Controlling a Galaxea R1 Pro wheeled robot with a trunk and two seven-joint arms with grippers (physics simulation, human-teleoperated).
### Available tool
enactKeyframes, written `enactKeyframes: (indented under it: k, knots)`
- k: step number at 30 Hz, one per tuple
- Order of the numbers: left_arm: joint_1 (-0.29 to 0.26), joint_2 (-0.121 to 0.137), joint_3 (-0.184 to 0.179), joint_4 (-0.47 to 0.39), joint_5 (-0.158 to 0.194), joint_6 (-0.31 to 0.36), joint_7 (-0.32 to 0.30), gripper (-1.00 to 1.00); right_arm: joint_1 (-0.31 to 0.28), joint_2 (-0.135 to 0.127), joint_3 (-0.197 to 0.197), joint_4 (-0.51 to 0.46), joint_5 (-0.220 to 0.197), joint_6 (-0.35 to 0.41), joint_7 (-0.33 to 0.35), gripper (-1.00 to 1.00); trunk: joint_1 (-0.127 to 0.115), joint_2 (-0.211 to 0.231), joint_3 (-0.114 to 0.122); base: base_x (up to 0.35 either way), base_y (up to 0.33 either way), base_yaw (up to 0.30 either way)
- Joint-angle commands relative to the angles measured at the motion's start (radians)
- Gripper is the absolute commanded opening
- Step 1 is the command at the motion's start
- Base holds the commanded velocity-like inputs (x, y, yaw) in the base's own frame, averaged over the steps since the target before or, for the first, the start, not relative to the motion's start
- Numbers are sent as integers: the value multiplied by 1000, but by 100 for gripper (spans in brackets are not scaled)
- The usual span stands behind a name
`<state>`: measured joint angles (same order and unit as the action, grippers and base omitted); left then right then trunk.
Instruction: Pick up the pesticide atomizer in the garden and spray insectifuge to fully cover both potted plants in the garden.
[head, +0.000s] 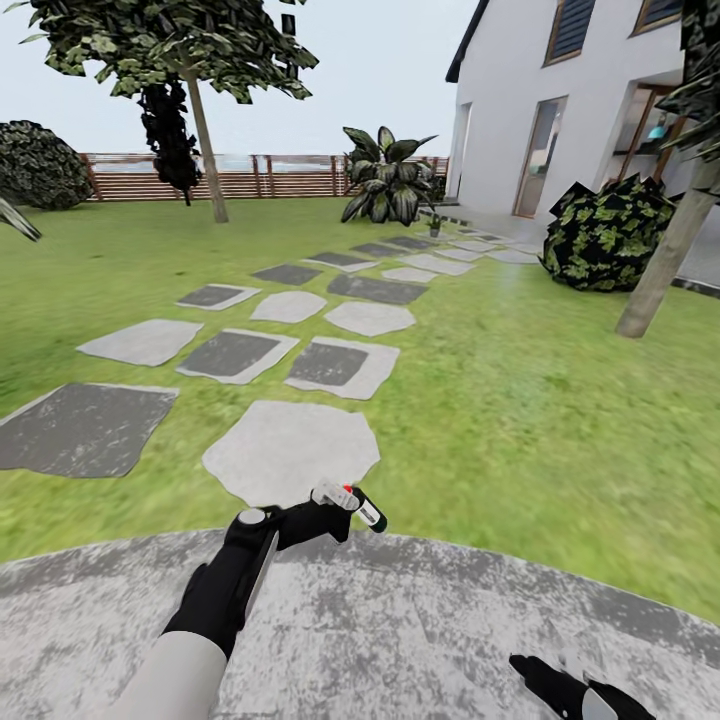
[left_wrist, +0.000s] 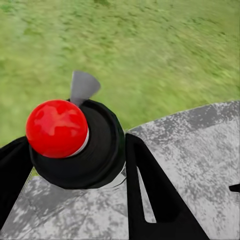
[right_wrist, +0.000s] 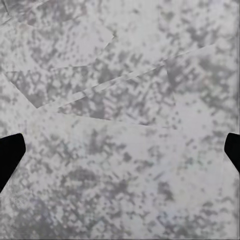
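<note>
Head view shows the green lawn (head: 520, 400) with grey stepping stones (head: 290, 450) and the round grey gravel patio (head: 400, 620). A small potted plant can be made out at the far end of the stones, near the house, and spraying likely remains. Pickup looks done: the left gripper (head: 330, 515) has its fingers pinching the slim dark-green pesticide atomizer (head: 362, 510), long axis roughly level, dark end pointing right. The right gripper (right_wrist: 120, 150) hangs spread above gravel.

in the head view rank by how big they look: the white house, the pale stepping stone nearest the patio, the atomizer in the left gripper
1. White house
2. Pale stepping stone
3. Pesticide atomizer, held in the left gripper

This is apparent size only; the house is far off.
</note>
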<state>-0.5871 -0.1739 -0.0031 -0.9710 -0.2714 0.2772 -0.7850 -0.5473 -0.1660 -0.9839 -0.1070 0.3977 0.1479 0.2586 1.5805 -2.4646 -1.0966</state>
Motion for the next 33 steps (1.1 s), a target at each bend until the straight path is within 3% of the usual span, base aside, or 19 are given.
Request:
enactKeyframes:
  k: [1, 9, 33]
  knots:
    - [0, -1, 2, -2, -3, 8, -5, -100, 0, 0, -9, -2, 9, 5, 5, 100, 0, 0, -1, 312, -206, 0]
    - [0, -1, 2, -2, -3, 8, -5, -100, 0, 0, -9, -2, 9, 5, 5, 100, 0, 0, -1, 317, -167, 0]
    - [0, -1, 1, -2, -3, 8, -5, -100, 0, 0, -8, -2, 9, 5, 5, 100, 0, 0, -1, 339, -3, 0]
